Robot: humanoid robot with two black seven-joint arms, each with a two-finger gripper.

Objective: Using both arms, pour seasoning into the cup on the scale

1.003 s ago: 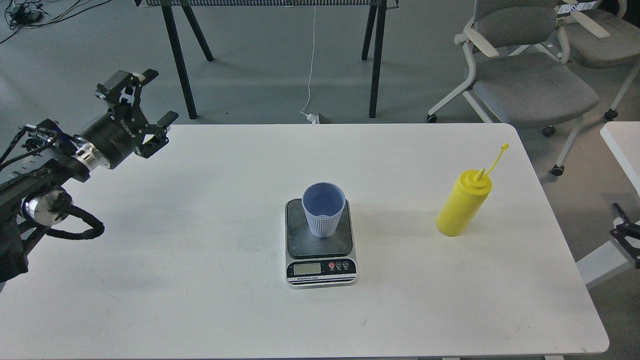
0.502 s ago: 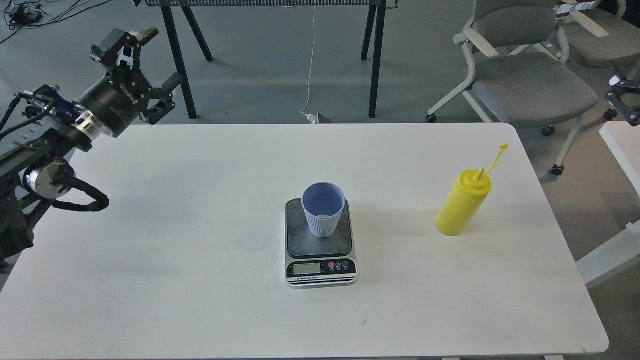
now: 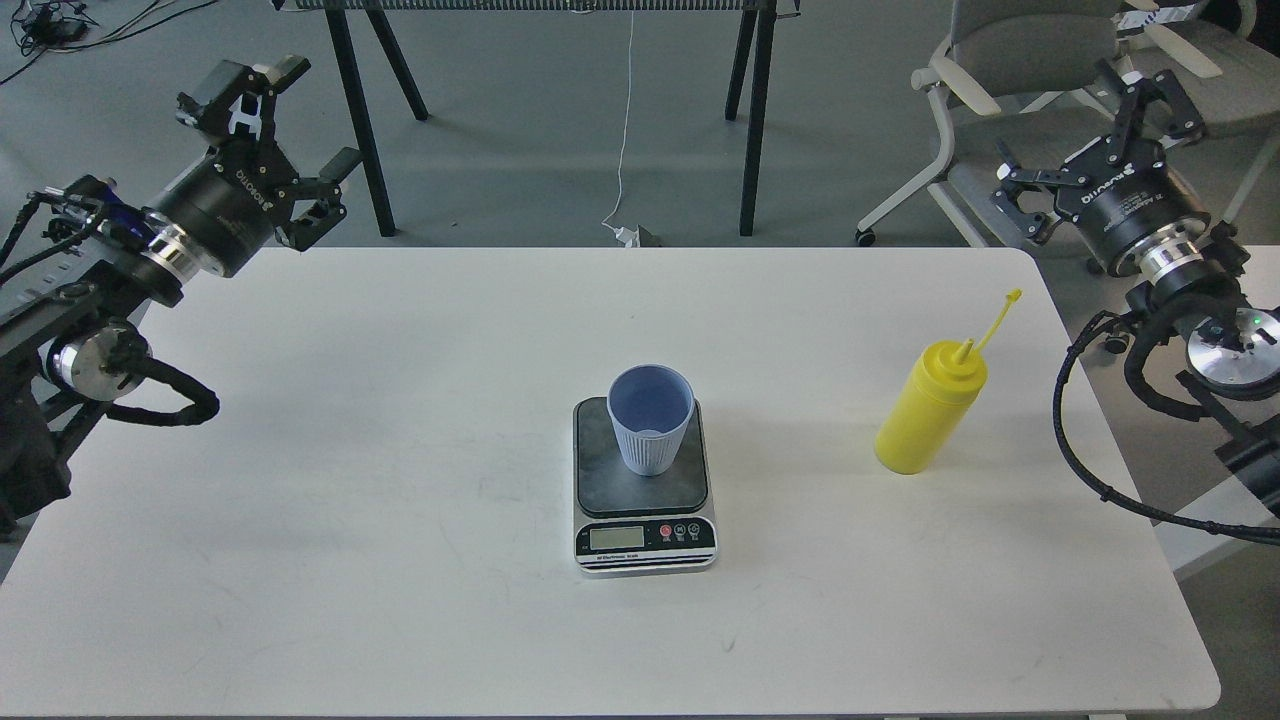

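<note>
The pale blue ribbed cup (image 3: 651, 418) stands upright on the dark top plate of the scale (image 3: 644, 520) near the middle of the white table (image 3: 400, 560). The yellow seasoning bottle (image 3: 928, 410) stands upright at the right of the table, its cap strap sticking up to the right. My left gripper (image 3: 285, 135) is open and empty, raised over the table's far left corner. My right gripper (image 3: 1085, 130) is open and empty, raised beyond the table's far right corner, above and right of the bottle.
Grey office chairs (image 3: 1050, 170) stand behind the right arm. Black trestle legs (image 3: 750, 110) stand on the floor beyond the table. A second white table's edge (image 3: 1200, 520) lies at the right, under the right arm's cables.
My right arm has risen into view from the right edge to beyond the far right corner. My left gripper lifted and moved back a little. Cup, scale and bottle stayed put.
</note>
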